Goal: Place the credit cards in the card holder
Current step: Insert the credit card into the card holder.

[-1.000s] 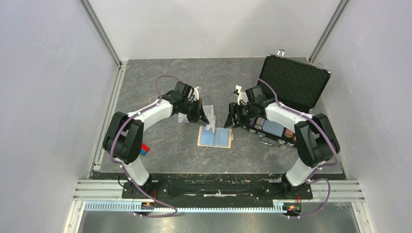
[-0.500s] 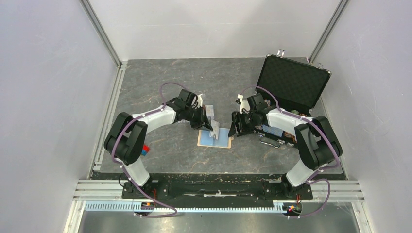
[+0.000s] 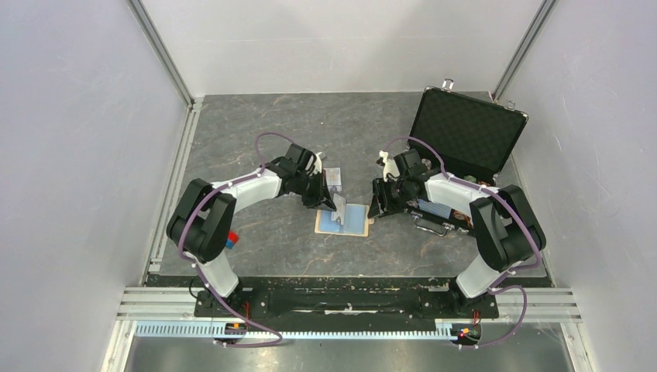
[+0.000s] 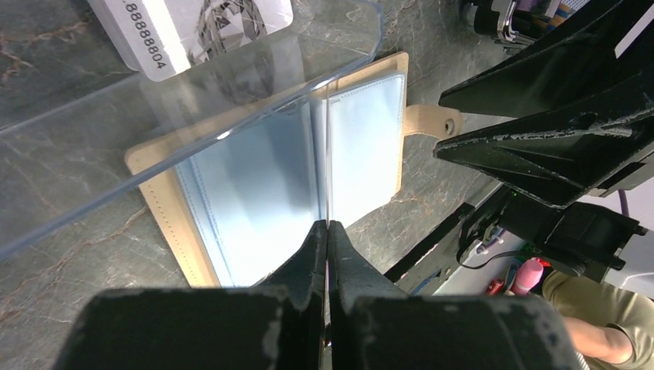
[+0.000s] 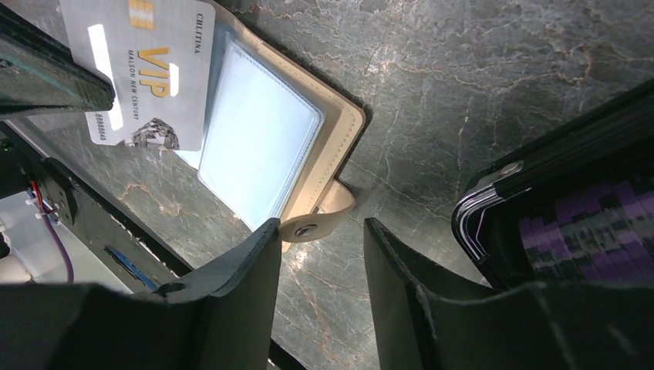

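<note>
Your left gripper point(image 4: 328, 235) squeezes one credit card point(image 5: 139, 69) between its fingers. It holds the card up on its edge, right over the open card holder point(image 4: 362, 146), near the fold in the middle. The other credit cards lie stacked in a clear plastic box, just past the holder. The holder lies with its blue pockets up. Your right gripper point(image 5: 321, 225) has its fingers apart, one on each side of the snap tab point(image 4: 432, 119). You cannot tell if they touch it. No card looks to be in a pocket yet. I think the first card is about to go in, and the others are left to do.
</note>
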### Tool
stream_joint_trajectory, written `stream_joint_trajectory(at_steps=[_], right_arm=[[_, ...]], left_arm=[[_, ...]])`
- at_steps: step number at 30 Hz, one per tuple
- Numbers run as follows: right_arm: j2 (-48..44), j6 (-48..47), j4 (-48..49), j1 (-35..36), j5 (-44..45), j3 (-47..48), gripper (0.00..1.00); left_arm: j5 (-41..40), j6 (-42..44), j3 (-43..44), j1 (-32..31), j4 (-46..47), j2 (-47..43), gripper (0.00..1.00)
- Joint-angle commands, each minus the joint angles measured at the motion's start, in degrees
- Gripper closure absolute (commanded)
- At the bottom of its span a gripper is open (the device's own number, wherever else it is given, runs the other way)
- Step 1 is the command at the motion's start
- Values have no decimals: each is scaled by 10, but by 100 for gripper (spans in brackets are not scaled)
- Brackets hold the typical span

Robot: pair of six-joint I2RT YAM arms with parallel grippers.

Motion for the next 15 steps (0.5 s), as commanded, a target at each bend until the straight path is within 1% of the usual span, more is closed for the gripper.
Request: stream_joint_trajectory(at_steps=[1,6,13,15], right_arm=[[5,-9,7,-2,7,1,56],[6,-5,9,-2,7,-1,65],[5,4,17,-1,3,-10,74],[6,6,21,-1,1,-13,78]], left_arm=[[6,-2,13,-9,8,15,98],[13,-3,16,-13,8,27,98],[24,-6,22,-14,9,42,98],[29,-10,19,-14,14,44,98]])
